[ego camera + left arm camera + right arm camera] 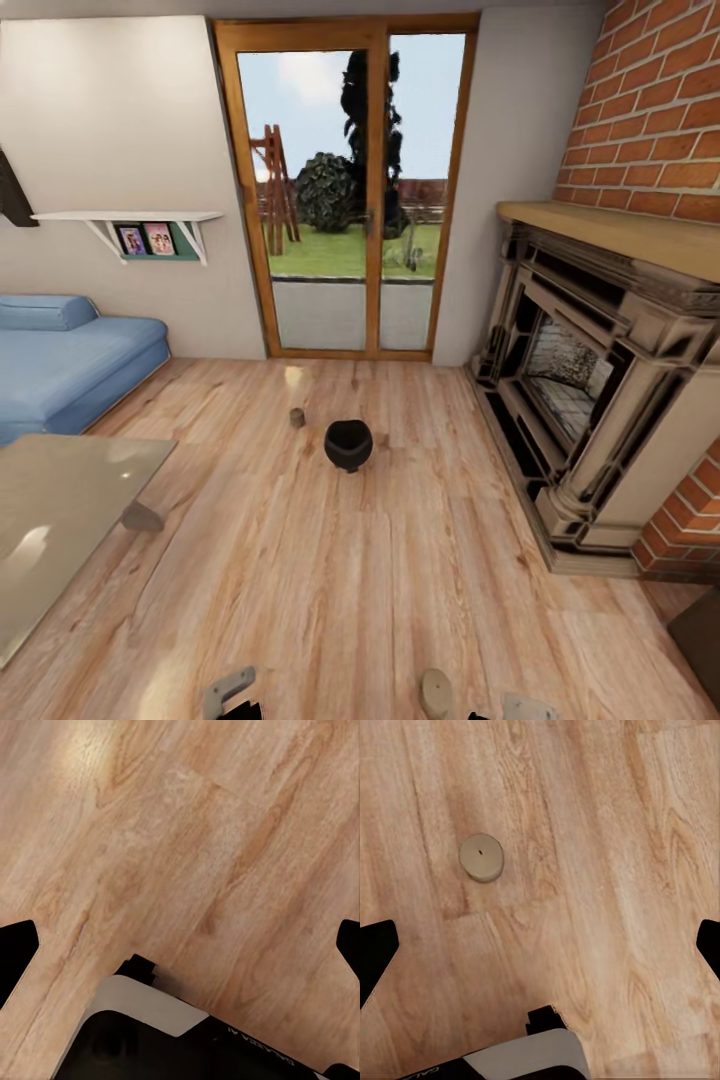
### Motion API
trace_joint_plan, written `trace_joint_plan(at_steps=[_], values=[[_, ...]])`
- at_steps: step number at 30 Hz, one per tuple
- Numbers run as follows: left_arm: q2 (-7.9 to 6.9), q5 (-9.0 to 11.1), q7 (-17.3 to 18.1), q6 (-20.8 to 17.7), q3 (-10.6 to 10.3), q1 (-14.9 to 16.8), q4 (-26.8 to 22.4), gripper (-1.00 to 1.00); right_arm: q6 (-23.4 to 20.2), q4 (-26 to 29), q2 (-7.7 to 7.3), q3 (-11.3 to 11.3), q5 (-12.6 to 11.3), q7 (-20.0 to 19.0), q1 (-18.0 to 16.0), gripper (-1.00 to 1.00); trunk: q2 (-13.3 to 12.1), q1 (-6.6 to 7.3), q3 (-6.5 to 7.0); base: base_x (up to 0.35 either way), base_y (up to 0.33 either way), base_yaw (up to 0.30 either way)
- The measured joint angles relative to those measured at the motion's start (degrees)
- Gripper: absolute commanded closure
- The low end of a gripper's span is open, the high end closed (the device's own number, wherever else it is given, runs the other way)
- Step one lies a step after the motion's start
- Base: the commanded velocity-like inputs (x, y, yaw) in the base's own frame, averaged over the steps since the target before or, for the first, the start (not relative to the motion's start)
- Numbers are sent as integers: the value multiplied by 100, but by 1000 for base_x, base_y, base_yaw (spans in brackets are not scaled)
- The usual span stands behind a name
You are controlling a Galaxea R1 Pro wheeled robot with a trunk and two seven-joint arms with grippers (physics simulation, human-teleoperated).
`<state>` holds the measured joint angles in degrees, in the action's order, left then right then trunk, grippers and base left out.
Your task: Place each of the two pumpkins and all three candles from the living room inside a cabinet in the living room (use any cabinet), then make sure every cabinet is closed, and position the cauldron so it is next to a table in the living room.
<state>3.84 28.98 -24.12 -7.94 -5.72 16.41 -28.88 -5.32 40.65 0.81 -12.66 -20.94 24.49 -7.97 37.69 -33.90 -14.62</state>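
The light wood plank floor [380,560] spans the living room. A red-brick fireplace [600,380] with a pale carved surround occupies the right side. Wood-framed glass doors [345,190] stand in the far wall, facing a garden. A blue sofa [60,365] sits at the far left, below a white wall shelf [130,217] carrying small pictures. The glossy grey tabletop [60,510] of the table is at the near left.

The cauldron [348,444] stands upright on the floor in mid-room, well apart from the tabletop. One candle [297,417] stands just beside the cauldron, on its far left, not touching it. A second candle [436,692] stands upright on the floor near the robot's right side; the right wrist view shows its round top and wick [481,857].

The left gripper [180,945] hangs above bare floor, fingers spread wide. The right gripper [540,945] is likewise spread wide and holds nothing, above the floor near the second candle.
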Motion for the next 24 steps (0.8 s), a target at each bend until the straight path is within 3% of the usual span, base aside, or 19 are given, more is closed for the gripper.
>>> trace_joint_plan(at_steps=[14,24], values=[[0,0,0,0,-1,0,0,-100,-9,0,1,-3,-5,-1,0,-100,0,1,0,28,270,0],[0,0,0,0,-2,0,0,-100,-9,0,1,-3,-6,-9,0,-100,1,2,-5,193,282,0]])
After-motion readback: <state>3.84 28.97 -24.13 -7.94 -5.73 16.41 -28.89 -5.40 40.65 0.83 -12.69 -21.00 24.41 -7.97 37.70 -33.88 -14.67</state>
